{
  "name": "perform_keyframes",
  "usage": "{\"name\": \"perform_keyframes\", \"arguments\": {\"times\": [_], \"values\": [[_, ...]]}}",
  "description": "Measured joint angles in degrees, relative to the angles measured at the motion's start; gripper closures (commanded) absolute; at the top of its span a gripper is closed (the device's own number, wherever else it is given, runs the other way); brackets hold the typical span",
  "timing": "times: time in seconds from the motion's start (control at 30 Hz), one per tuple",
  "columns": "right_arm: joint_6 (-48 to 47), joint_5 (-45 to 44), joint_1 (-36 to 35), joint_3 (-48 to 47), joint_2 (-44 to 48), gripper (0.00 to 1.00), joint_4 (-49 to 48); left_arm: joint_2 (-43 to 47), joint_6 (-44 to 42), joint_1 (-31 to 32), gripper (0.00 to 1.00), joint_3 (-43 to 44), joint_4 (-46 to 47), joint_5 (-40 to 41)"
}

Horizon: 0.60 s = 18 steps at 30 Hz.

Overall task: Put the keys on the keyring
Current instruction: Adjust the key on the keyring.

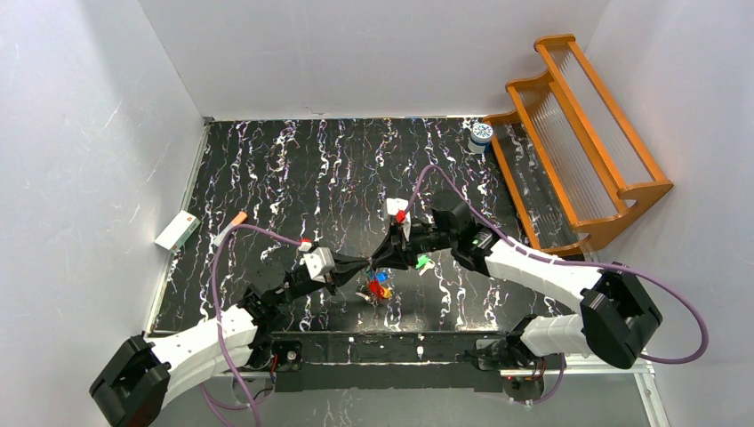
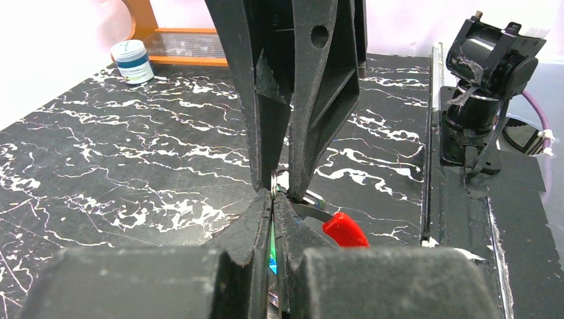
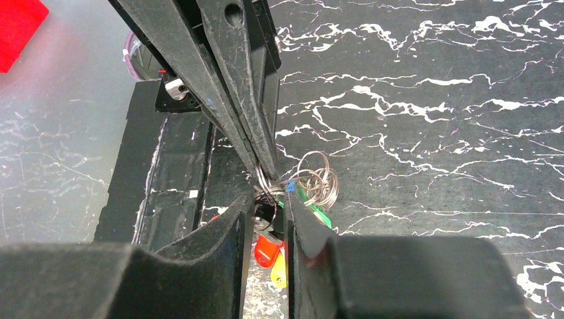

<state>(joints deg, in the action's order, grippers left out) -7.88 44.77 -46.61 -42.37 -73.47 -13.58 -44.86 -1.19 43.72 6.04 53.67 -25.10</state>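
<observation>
Both grippers meet tip to tip over the near middle of the black marbled table (image 1: 293,169), and the keyring (image 3: 318,181) sits right at that meeting point. On my left wrist feed the left gripper (image 2: 273,203) is clenched: its two fingers are pressed almost together, with the thin silver wire of the ring pinched between them just at the tips. The right gripper (image 3: 269,219) comes in from the opposite side, nose to nose with the left one, and its fingers are still part open around the same bundle. On its own camera the ring wire and a couple of key heads fill the narrow slot between its pads. I cannot say for sure whether those pads would close on the wire itself or on a key head; the slot is dark and crowded.

The keys (image 1: 379,286) hang in a small cluster just below the two sets of fingertips, clear of the table as far as the overhead feed shows. The red key (image 2: 344,230) dangles just beside the left fingers, toward the near edge. The yellow key (image 3: 280,269) hangs next to the red one. The green key (image 3: 312,211) sticks out sideways beside the coils of wire, on the right gripper's side. The blue key (image 1: 382,277) sits at the top of the cluster.

A white-and-blue jar (image 1: 481,134) stands well apart at the far edge, beside the orange rack (image 1: 578,133).
</observation>
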Motion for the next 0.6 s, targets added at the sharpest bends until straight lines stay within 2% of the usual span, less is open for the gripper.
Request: {"name": "perform_keyframes", "arguments": {"times": [0.13,0.2,0.23,0.27,0.47,0.6], "values": [[0.0,0.2,0.0,-0.3,-0.1,0.7,-0.3,-0.2,0.0,0.0,1.0,0.0,0.0,-0.4],[0.0,0.3,0.0,-0.3,-0.1,0.82,-0.3,-0.3,0.0,0.0,1.0,0.0,0.1,-0.6],[-0.1,0.5,0.0,-0.3,-0.1,0.92,-0.4,-0.4,0.0,0.0,1.0,0.0,0.1,-0.7],[-0.2,0.5,0.0,-0.3,-0.1,0.98,-0.4,-0.5,0.0,0.0,1.0,0.0,0.1,-0.8],[-1.5,0.4,0.0,-0.6,-0.2,0.99,0.4,-0.5,0.5,0.0,1.0,0.0,0.0,-0.8],[-3.1,-0.6,-0.1,-1.8,-0.1,0.99,3.2,-0.5,0.2,0.0,0.79,0.0,-0.2,-0.7]]}}
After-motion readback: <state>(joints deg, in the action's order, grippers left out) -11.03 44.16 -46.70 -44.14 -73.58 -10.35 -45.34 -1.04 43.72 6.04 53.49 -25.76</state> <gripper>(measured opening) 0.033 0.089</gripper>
